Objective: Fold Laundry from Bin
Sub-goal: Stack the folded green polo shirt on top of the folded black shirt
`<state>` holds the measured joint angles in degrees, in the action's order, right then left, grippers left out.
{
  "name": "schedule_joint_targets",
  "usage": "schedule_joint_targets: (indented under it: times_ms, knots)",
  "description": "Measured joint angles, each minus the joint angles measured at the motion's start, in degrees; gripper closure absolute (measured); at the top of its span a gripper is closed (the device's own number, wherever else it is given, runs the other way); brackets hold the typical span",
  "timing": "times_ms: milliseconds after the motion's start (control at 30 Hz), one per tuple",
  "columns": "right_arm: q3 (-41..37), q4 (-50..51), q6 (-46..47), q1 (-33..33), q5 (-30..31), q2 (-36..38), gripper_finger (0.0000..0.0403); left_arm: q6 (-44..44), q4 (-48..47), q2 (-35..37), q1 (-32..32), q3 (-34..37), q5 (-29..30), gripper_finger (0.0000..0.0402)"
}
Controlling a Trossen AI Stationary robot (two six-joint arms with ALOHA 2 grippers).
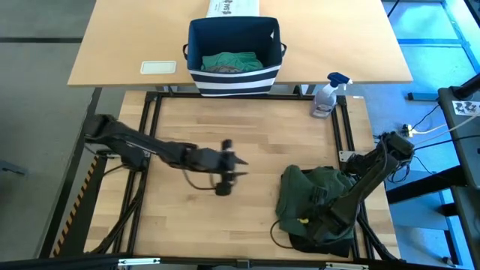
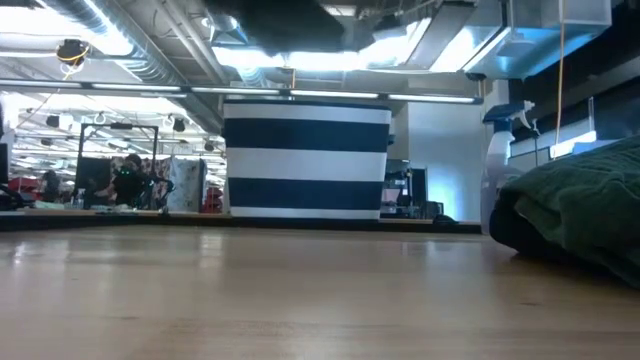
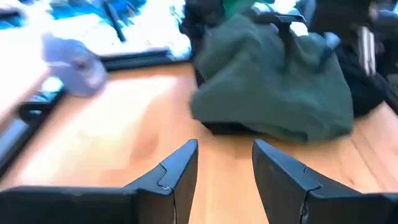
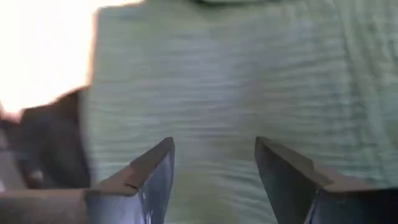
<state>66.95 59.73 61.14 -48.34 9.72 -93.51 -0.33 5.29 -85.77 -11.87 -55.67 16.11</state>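
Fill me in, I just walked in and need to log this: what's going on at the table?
A two-armed robot is folding laundry from the striped bin, where a teal garment waits. The right hand hangs open just over a dark green garment bunched at the table's right side. The left hand is open and empty above bare wood mid-table, pointing toward that garment.
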Motion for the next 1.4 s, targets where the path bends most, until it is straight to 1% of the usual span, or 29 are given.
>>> schedule_joint_targets:
  times_ms: [67,167,267,333,500,600,733,900,1033,1133,1200,1267,1400]
  knots:
    - [2.26,-0.09,0.42,-0.30,-0.46,0.12,0.0182,-0.97,4.95,3.58,-0.84,5.08,2.58,0.0256]
    - [6.82,-0.40,1.17,-1.50,-0.18,0.15,0.0182,-1.35,8.84,6.66,-2.06,10.34,4.69,0.0256]
    - [10.17,-1.61,-0.75,-3.07,1.08,-1.47,0.0182,-1.24,10.80,8.21,-2.99,13.31,7.69,0.0256]
    - [11.22,-2.56,-2.64,-3.95,0.87,-3.54,0.0182,-0.75,11.39,8.79,-3.47,14.63,9.05,0.0256]
    - [11.79,-3.17,-4.45,-5.03,-2.14,-8.14,0.0182,-0.17,15.77,9.15,-3.55,16.07,9.28,0.0256]
    - [11.79,-2.77,-4.47,-5.05,-3.31,-10.36,0.0182,-0.25,15.55,9.15,-3.55,16.12,9.74,0.0257]
    - [11.82,-2.01,-4.49,-5.26,-3.04,-12.47,0.0182,-1.28,15.49,9.15,-3.55,16.12,10.20,0.0257]
    - [11.82,2.54,-4.44,-5.28,-3.55,-14.97,0.0182,-3.05,15.46,9.15,-3.90,16.12,10.28,0.0257]
    - [11.79,3.38,-4.49,-5.28,-5.64,-16.03,0.0182,-4.15,15.39,9.15,-4.12,16.12,10.28,0.0257]
    - [11.79,3.36,-4.47,-5.35,-5.89,-16.05,0.0187,-4.65,15.33,9.12,-4.45,16.12,10.62,0.0257]
    - [11.79,3.38,-4.43,-5.35,-6.53,-16.05,0.0208,-4.69,15.33,9.12,-4.77,16.12,11.27,0.0257]
    - [11.79,3.37,-4.22,-5.35,-7.60,-16.05,0.0247,-5.03,15.33,9.12,-5.12,16.12,11.71,0.0257]
    - [11.79,3.09,-3.84,-5.35,-9.23,-16.05,0.0367,-5.54,15.33,9.12,-5.37,16.12,11.91,0.0257]
